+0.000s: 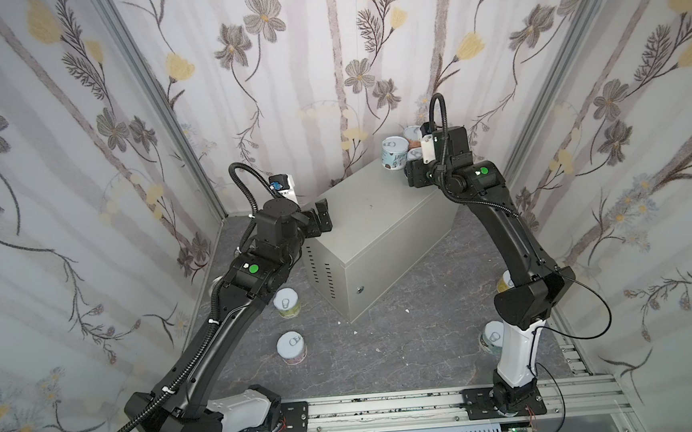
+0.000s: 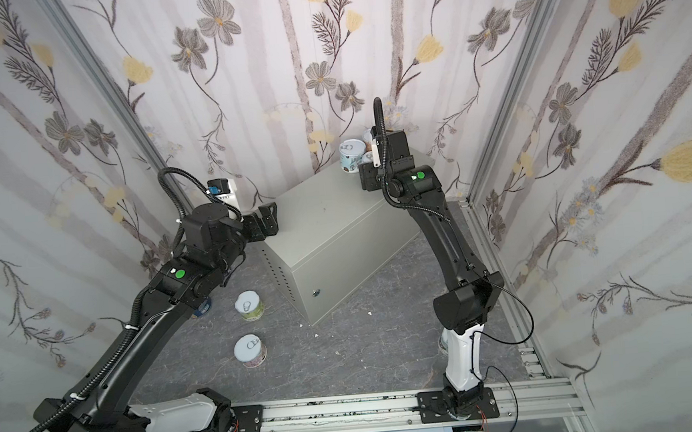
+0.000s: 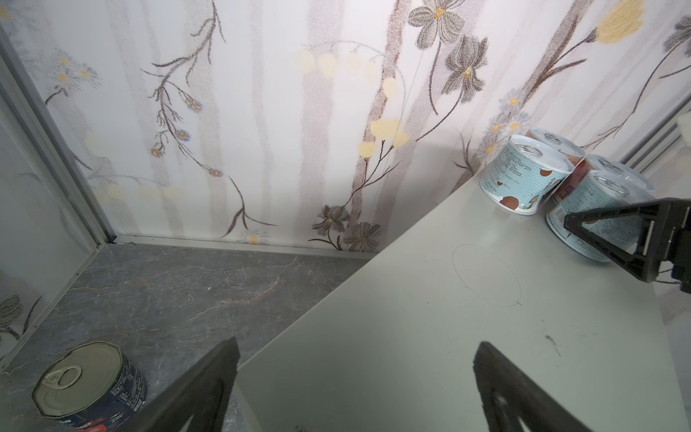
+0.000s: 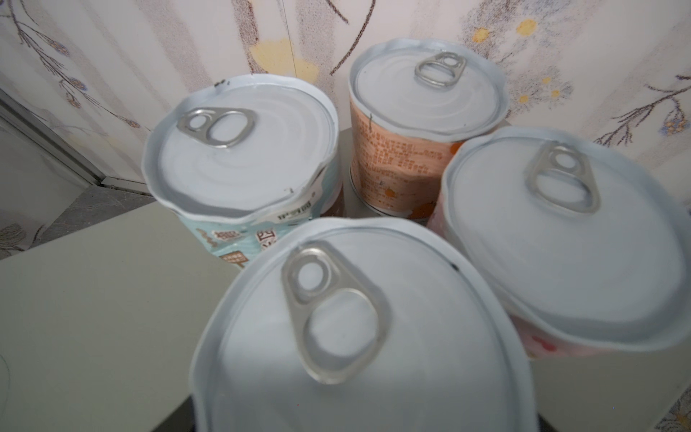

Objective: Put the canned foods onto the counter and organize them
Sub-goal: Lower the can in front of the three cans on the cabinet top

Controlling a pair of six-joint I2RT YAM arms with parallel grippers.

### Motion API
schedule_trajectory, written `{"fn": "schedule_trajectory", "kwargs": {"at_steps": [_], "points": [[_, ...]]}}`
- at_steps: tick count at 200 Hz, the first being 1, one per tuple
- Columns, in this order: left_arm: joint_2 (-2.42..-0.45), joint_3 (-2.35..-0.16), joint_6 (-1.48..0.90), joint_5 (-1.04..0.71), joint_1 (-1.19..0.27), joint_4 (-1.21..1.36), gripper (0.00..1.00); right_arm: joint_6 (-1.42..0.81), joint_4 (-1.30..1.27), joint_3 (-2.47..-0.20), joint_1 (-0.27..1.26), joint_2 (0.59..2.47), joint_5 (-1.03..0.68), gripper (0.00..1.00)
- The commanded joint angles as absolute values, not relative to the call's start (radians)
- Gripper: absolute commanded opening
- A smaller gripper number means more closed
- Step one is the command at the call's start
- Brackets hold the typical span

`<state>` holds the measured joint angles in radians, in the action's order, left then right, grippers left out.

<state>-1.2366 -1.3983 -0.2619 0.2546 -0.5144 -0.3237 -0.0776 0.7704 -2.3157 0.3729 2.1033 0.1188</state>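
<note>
Canned foods are only partly dealt with. Four short pull-tab cans stand packed close at the far corner of the grey-beige surface. Others are on the floor, among them a greenish can and a pale can near the vented end, and a navy-red can by the wall. The right hand is clenched on the nearest can of the four, which looks upright and resting on the surface. The left hand hangs released and empty over the opposite end. Trouble would most likely come at letting go: the neighbours stand so near that a spreading or retreating finger could nudge the pink can or the teal can. The group sits near the surface's back edges, so a shove might tip one off. Rims look dented, which suggests thin walls that a hard squeeze would crush. A half-hidden can by the right arm's base could be clipped by that arm.
</note>
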Motion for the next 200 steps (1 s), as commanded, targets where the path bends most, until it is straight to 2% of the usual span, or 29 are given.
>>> {"fn": "schedule_trajectory", "kwargs": {"at_steps": [1, 63, 115, 160, 200], "points": [[-1.229, -1.403, -0.258, 0.268, -0.515, -0.291, 1.0, -0.08, 0.72, -2.322, 0.374, 2.111, 0.082, 0.76], [-1.202, -1.387, -0.258, 0.272, -0.516, -0.293, 1.0, -0.087, 0.706, -2.322, 0.373, 2.108, 0.084, 0.86], [-1.166, -1.373, -0.258, 0.279, -0.518, -0.296, 1.0, -0.095, 0.68, -2.322, 0.376, 2.07, 0.061, 0.87], [-1.139, -1.353, -0.261, 0.291, -0.517, -0.297, 1.0, -0.08, 0.688, -2.322, 0.376, 2.027, 0.077, 0.94], [-1.101, -1.317, -0.269, 0.304, -0.517, -0.303, 1.0, -0.079, 0.702, -2.321, 0.375, 1.971, 0.085, 0.93]]}}
